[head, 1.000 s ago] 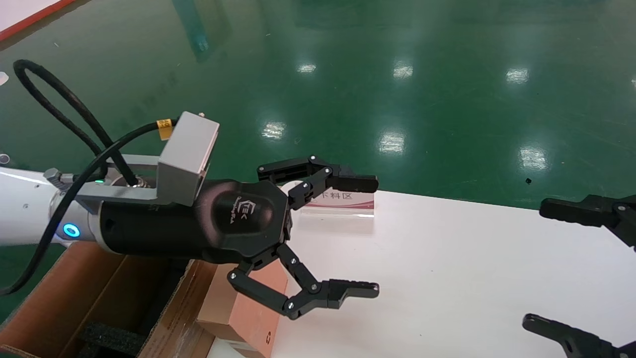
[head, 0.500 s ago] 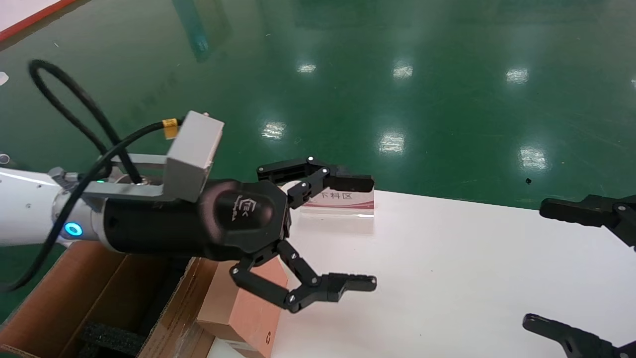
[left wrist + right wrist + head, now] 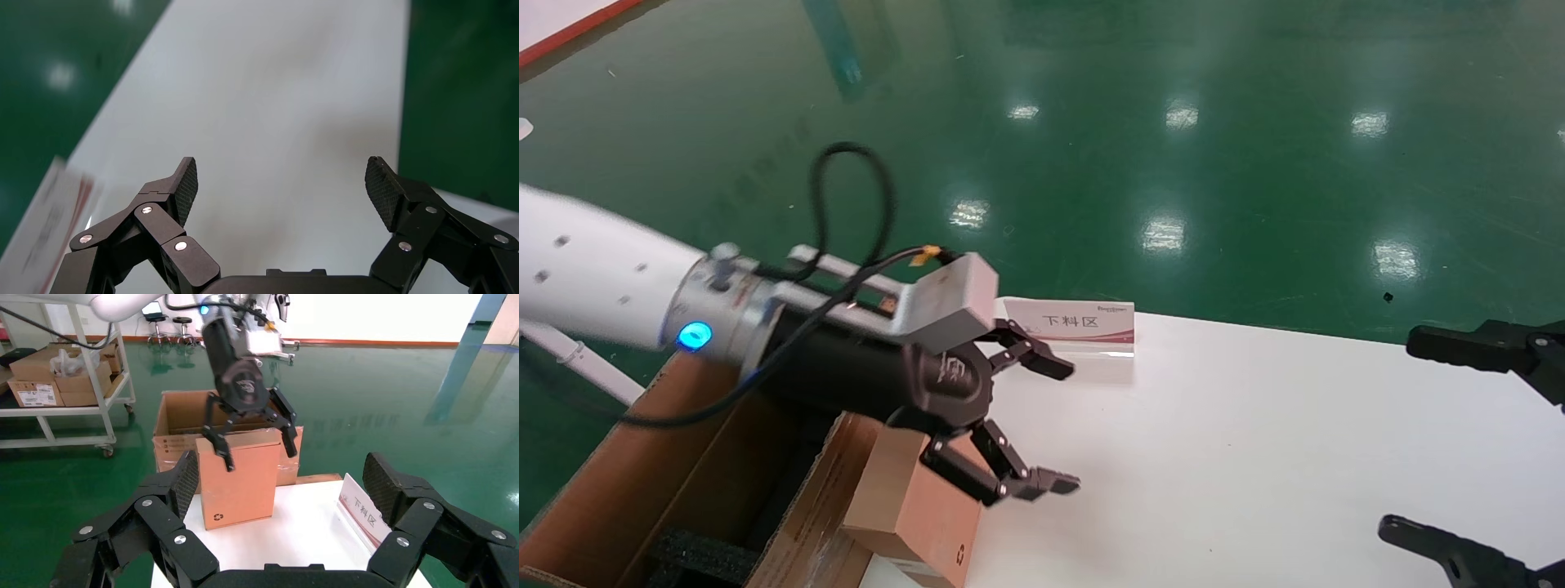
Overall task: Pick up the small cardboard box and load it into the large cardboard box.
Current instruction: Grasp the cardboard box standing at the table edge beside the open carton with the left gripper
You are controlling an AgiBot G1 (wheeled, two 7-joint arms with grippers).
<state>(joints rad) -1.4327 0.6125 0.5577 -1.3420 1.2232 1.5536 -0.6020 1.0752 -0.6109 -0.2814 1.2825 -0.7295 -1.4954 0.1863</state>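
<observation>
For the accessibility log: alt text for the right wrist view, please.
The open left gripper hovers over the top of the upright small cardboard box on the white table, with the large cardboard box behind. The open right gripper frames the foreground.

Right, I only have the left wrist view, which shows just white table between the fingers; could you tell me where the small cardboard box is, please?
Observer: The small cardboard box stands upright at the edge of the table, beneath the left gripper and outside your frame.
Operator: Are my fingers around it?
Observer: The right wrist view shows the open fingers at its top corners, not closed on it; I cannot tell whether they touch.
Operator: And where is the large cardboard box?
Observer: The large cardboard box sits open right beside the small one, on the robot's left, off the table.
</observation>
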